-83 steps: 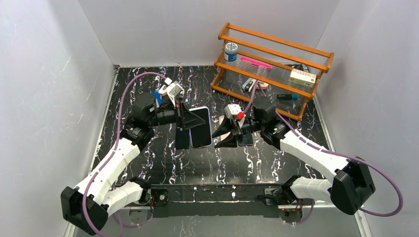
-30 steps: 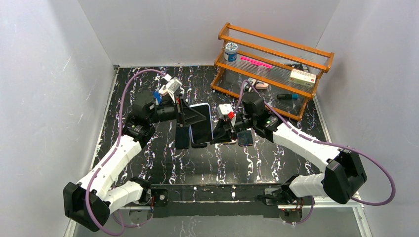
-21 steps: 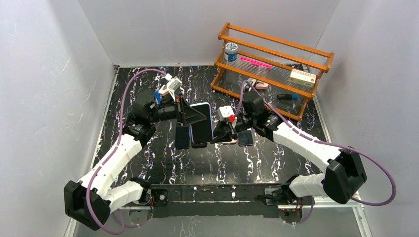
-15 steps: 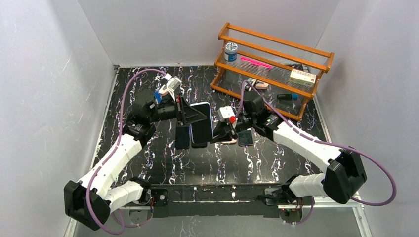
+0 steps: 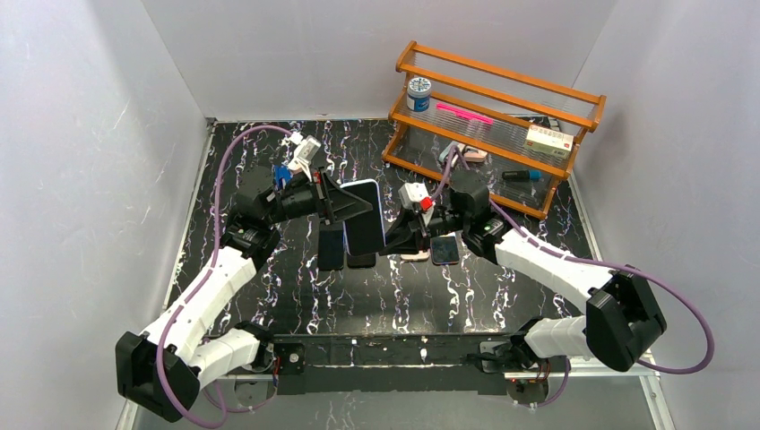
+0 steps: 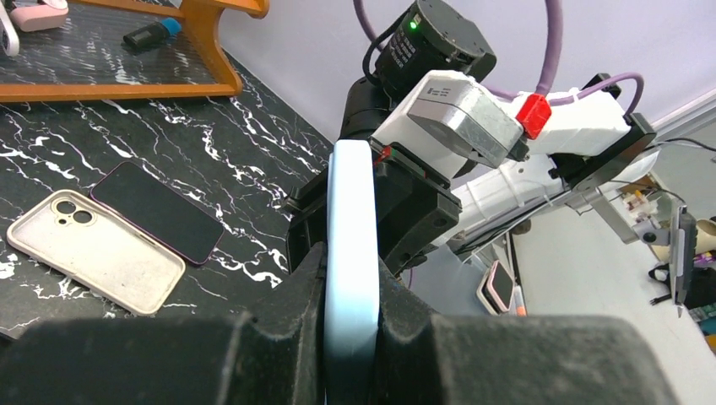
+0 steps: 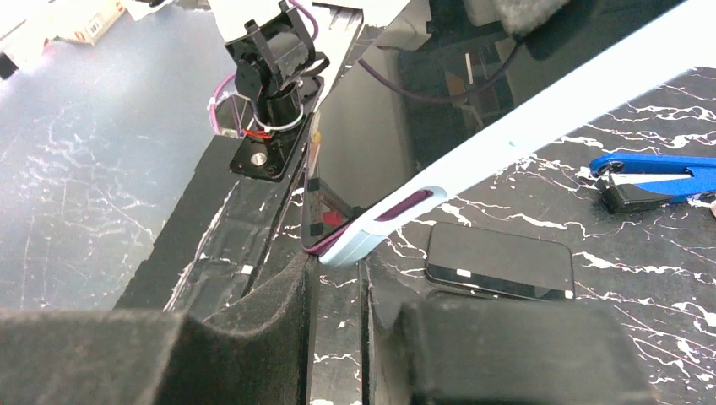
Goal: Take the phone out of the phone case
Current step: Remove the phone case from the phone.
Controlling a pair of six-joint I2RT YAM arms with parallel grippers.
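Top view: white walls close in the black marbled table on three sides. A wooden rack stands at 1 o'clock, and open tabletop lies at 6 o'clock from the grippers. Mid-table, the left gripper holds a light-blue phone case. The right gripper meets the case at 4 o'clock.

Left wrist view: the case shows edge-on, clamped between both fingers. A loose beige case and a dark phone lie at 9 o'clock.

Right wrist view: the phone, its screen dark, sits in the case. The case's lower corner rests at the mouth of narrowly parted jaws, and it is unclear whether they grip it.
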